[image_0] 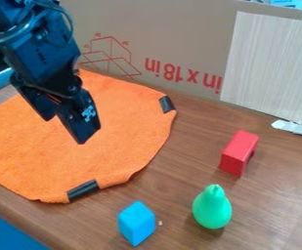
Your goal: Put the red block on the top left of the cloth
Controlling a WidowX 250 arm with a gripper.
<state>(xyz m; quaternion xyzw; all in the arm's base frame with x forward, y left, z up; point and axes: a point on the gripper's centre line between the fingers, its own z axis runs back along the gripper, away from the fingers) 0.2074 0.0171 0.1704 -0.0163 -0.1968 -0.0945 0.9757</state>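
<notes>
Near corner: some blue thing (3,232) poked in at the lower left, couldn't tell what.
Blue block: the block (137,223) sat on the table (185,237), a tiny pale crumb (160,222) just beside it.
Pear: green one (212,209), upright, stem end up, right of the blue block.
Red block: so this guy (239,152) was on the wood too, beyond the pear, well apart from the cloth on its right side.
Cloth: orange (123,141), pretty flat, with black tape (82,190) on the near edge and more tape (167,104) on the right edge.
Gripper: it (65,131) hung over the cloth, tilted, fingers spread.
Cardboard: brown wall (173,29) with red print at the back, couldn't tell if it was a box; a pale striped panel (270,63) stood against it.
</notes>
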